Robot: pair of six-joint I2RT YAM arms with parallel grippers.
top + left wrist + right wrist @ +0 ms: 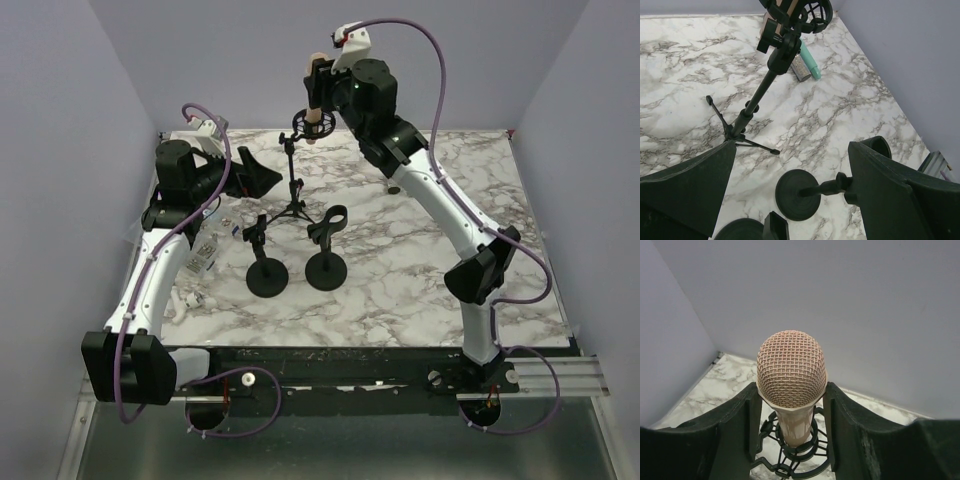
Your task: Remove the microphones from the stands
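Note:
A beige microphone (791, 369) with a mesh head sits upright in a black shock mount (795, 455) on top of a black tripod stand (292, 195) at the back of the table. My right gripper (790, 392) reaches in level, and its fingers (747, 415) press against both sides of the head's collar. In the top view the right gripper (316, 92) is at the microphone (314, 122). My left gripper (262, 180) is open and empty, just left of the tripod's pole. In the left wrist view the gripper (790, 170) faces the pole (760, 95).
Two black round-base stands with clips (267, 272) (326, 265) stand in front of the tripod. A teal microphone and a silver object lie on the marble table (420, 260) to the right of the tripod. A clear labelled packet (203, 252) lies at the left edge. Purple walls enclose the table.

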